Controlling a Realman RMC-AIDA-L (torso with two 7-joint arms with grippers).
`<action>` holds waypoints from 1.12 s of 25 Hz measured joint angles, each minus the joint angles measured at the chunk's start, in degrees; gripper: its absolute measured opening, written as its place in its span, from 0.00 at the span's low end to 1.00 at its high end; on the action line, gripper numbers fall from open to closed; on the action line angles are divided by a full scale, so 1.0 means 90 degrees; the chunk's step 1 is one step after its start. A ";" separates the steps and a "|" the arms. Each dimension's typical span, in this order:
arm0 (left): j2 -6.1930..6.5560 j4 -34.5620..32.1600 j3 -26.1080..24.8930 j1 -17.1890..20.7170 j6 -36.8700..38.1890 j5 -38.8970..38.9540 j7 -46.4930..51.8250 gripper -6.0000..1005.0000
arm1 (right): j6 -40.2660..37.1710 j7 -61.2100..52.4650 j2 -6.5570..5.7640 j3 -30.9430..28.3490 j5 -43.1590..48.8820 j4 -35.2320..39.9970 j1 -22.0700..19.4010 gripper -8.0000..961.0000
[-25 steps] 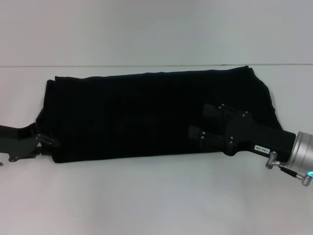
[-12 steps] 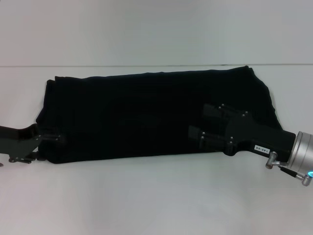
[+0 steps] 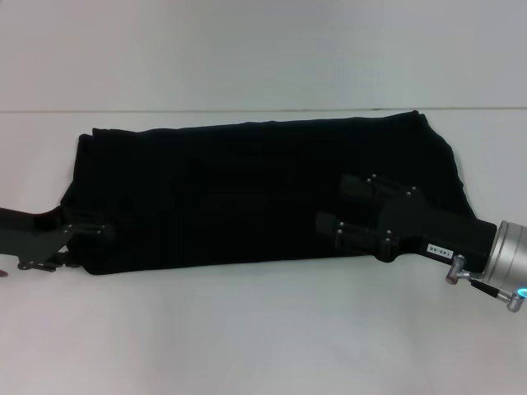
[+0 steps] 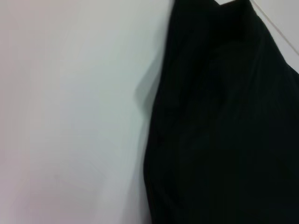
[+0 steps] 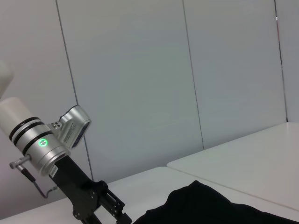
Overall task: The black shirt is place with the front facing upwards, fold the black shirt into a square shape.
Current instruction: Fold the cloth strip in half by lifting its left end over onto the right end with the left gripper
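- left tool [image 3: 89,234] at the shirt's left near corner, low on the white worktop [image 3: 263,329]; its fingers are parted and don't hold cloth.
- black shirt [image 3: 247,193] lies mid-worktop as a long band, already folded lengthwise; no print visible.
- right tool [image 3: 342,206] hovers over the shirt's right part, fingers spread apart, holding nothing.
- Likely next fold is end over end: pinch all layers at the corner, lift low, keep edges lined up.
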State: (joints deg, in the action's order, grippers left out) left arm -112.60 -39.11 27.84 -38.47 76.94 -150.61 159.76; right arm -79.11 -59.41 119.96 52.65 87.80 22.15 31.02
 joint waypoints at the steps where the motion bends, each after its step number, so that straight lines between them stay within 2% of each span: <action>1: -0.0004 0.0001 0.0002 -0.0014 0.0007 0.0011 -0.0002 0.78 | 0.0000 0.0000 0.0000 0.0000 0.0000 0.0000 0.0000 0.87; 13: 0.0022 0.0001 0.0025 -0.0045 0.0010 -0.0077 -0.0003 0.78 | 0.0001 0.0000 0.0000 -0.0041 0.0000 0.0000 0.0000 0.87; 23: -0.0004 -0.0172 0.0547 -0.0093 -0.0044 -0.0250 0.0039 0.77 | 0.0001 0.0000 0.0000 -0.0069 0.0000 0.0000 0.0008 0.87; 28: -0.0016 -0.0176 0.0553 -0.0118 -0.0031 -0.0258 0.0046 0.77 | 0.0001 0.0000 0.0000 -0.0069 0.0000 0.0000 0.0010 0.87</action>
State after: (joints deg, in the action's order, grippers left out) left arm -112.74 -40.69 32.82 -39.53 76.66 -152.93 160.17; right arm -79.10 -59.41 119.96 52.03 87.80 22.15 31.11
